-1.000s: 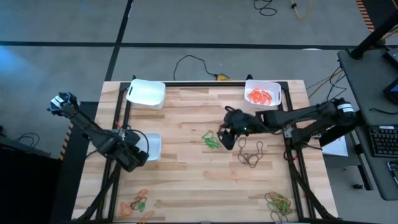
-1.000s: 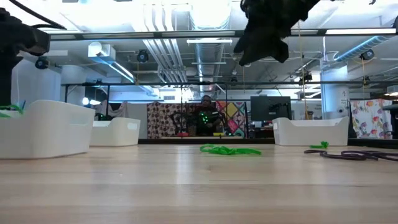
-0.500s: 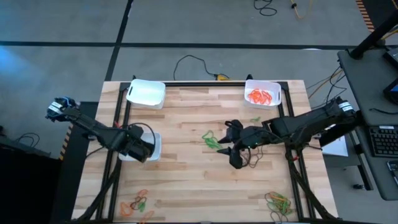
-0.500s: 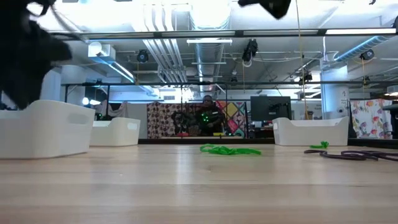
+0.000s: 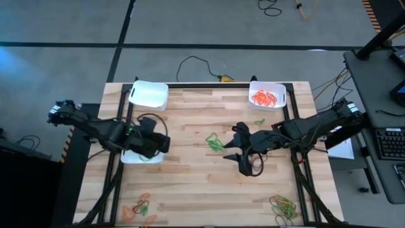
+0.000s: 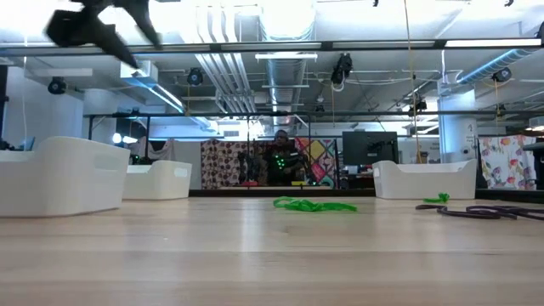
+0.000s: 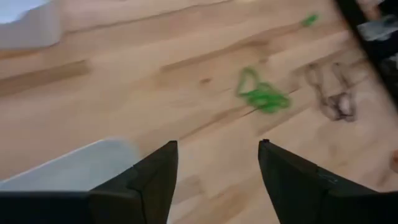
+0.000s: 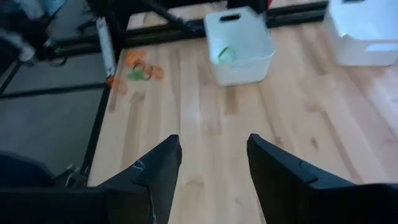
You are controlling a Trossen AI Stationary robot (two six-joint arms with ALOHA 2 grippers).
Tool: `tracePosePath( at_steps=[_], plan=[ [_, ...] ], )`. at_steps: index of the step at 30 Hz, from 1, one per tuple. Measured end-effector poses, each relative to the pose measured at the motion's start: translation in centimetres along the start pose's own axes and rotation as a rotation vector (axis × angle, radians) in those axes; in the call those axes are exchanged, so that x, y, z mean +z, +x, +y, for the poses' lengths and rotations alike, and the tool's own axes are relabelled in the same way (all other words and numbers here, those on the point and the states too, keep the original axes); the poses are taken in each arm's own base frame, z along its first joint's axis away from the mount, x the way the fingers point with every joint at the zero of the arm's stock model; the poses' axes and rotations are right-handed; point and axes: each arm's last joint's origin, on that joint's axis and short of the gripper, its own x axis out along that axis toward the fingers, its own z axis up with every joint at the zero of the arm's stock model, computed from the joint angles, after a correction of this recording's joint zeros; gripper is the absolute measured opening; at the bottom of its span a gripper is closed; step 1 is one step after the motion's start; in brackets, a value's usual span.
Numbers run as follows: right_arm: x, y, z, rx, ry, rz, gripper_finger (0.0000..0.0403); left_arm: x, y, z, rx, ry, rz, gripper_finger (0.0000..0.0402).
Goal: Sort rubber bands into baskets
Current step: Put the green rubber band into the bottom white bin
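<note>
Taking the small green heap of thin rubber bands [image 5: 214,142] in the middle of the pale wooden desk [image 5: 190,183] as the landmark: the left hand [image 5: 159,142] is hovering to its left, just past the near edge of the small white rectangular plastic basket [image 5: 140,154] on that side, fingers parted with nothing between them (the left wrist view is showing bare wood in the gap, and the green heap lying straight ahead). A green band is already lying in that basket.

To the landmark's right, the right hand [image 5: 238,157] is hanging just beside it, fingers also spread and empty, directly over the loose tangle of dark black-brown bands [image 5: 255,159]. By this reading the right arm is sitting nearer both the green heap and the dark tangle, with the tangle immediately beneath it. Farther right and back stands the white basket holding orange bands [image 5: 266,97].
</note>
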Motion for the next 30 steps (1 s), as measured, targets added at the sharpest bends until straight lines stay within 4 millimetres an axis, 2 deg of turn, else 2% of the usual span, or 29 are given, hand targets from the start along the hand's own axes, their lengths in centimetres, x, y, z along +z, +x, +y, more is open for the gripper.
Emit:
tracePosePath(
  at_steps=[3,7,16,24,30],
  plan=[
    [0.5,-0.3,0.1,-0.008,0.002,-0.016,0.0178,0.2,1.5,-1.8,-0.070,0.042,-0.018,0.0220],
    [1.8,-1.4,0.6,0.010,-0.034,-0.048,0.0178,0.7,4.8,-3.4,-0.117,0.050,-0.028,0.0220],
    [3.2,-3.1,0.7,-0.001,-0.062,-0.036,0.0178,5.2,12.5,-5.0,-0.051,0.192,0.044,0.0219],
    [1.6,-4.8,1.1,-0.011,0.074,0.096,0.0178,6.1,17.4,-6.3,-0.020,0.322,0.134,0.0219],
    [0.4,-5.1,1.4,-0.076,0.136,0.175,0.0178,5.1,21.1,-6.7,-0.056,0.427,0.204,0.0219]
  ],
)
